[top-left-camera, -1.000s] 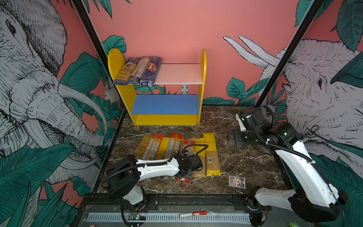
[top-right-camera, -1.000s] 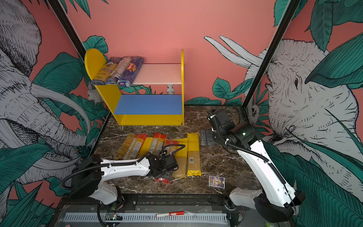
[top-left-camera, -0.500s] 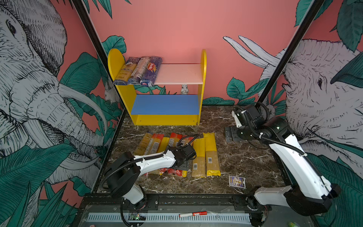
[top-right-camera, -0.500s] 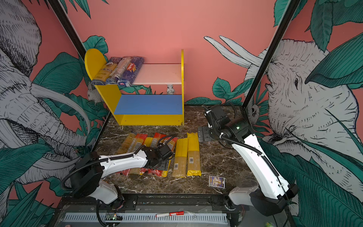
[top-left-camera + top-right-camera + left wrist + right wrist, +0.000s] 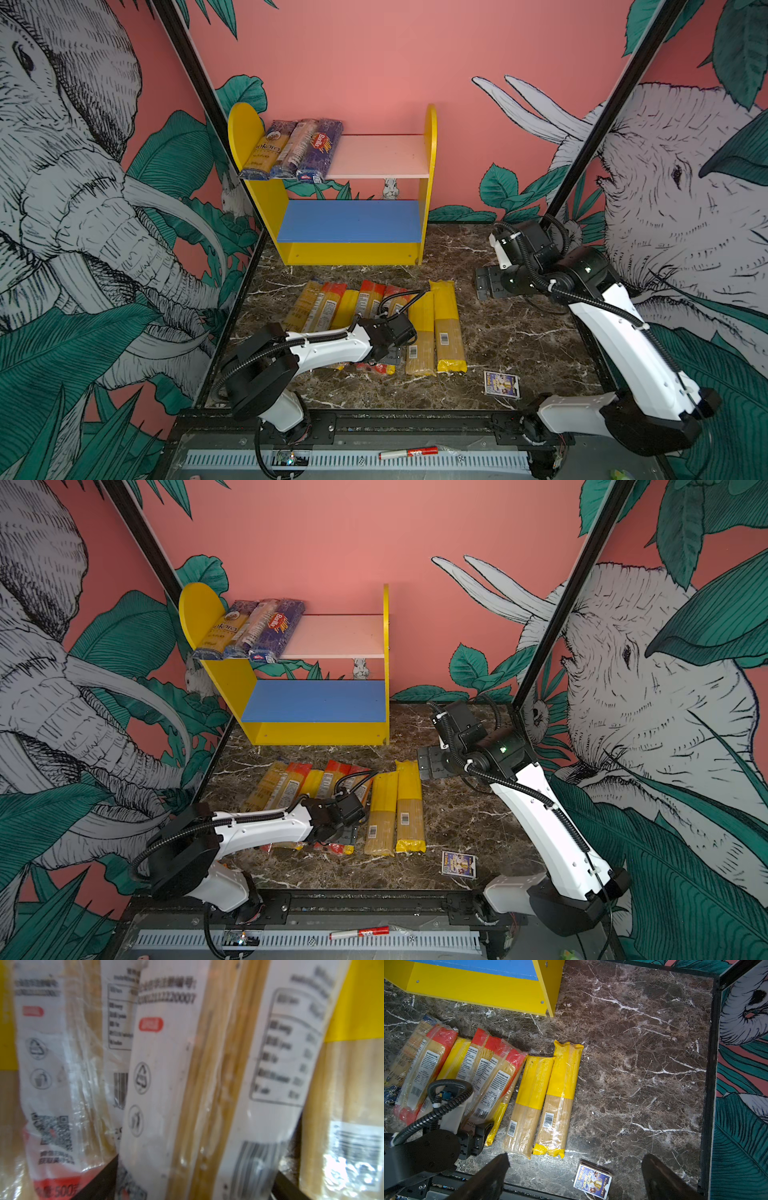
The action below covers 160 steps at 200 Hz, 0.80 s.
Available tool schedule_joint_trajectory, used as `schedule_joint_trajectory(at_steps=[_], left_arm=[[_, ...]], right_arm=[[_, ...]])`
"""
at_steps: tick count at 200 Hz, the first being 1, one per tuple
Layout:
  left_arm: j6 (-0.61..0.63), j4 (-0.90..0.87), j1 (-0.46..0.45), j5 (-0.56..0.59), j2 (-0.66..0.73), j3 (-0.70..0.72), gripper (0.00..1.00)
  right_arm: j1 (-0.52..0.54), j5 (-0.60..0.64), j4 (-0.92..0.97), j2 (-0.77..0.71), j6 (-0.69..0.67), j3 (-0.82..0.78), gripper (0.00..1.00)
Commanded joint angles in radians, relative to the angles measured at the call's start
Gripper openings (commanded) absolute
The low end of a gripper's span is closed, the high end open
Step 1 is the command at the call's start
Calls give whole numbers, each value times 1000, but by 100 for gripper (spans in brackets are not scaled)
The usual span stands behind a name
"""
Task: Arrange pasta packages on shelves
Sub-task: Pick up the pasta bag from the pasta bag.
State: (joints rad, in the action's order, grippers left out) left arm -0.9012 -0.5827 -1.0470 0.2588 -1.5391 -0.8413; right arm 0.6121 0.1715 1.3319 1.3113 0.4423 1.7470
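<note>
Three pasta packages (image 5: pixel 293 151) sit side by side at the left end of the shelves' (image 5: pixel 431 137) pink board (image 5: pixel 380 156), seemingly leaving room; roughly eight lie rowed on the counter (image 5: pixel 519 332). Left end effector (image 5: pixel 193 1183) straddles a red-ended packet (image 5: pixel 166 1084), grip undeterminable; right end effector (image 5: pixel 576 1155) spread, empty.

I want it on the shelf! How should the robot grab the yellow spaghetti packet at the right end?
Grip the yellow spaghetti packet across its narrow middle, probably from above: it lies flat, right edge free, neighbouring packet along its left.
</note>
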Motion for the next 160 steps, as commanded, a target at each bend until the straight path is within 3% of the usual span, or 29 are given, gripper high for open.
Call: schedule_joint_trajectory(at_steps=[1,24,67,96,121,160], left_arm=[[-50,69,-11,-66,-35,61,75],[-63,71,-11,-63,3,103,53],[-26,-56,-10,13,141,73,24],[22,-121,5,37,200,29,21],[57,-169,13,48,224,-18,0],[80,-199,24,52,259,-93,0]], right_arm=[[-5,3,19,-14,13,29,99],[-5,7,26,-13,12,39,99],[-5,-9,19,1,12,43,99],[-5,-24,6,17,12,53,99],[-5,-24,1,29,8,63,99],[-5,-40,-16,54,3,75,99]])
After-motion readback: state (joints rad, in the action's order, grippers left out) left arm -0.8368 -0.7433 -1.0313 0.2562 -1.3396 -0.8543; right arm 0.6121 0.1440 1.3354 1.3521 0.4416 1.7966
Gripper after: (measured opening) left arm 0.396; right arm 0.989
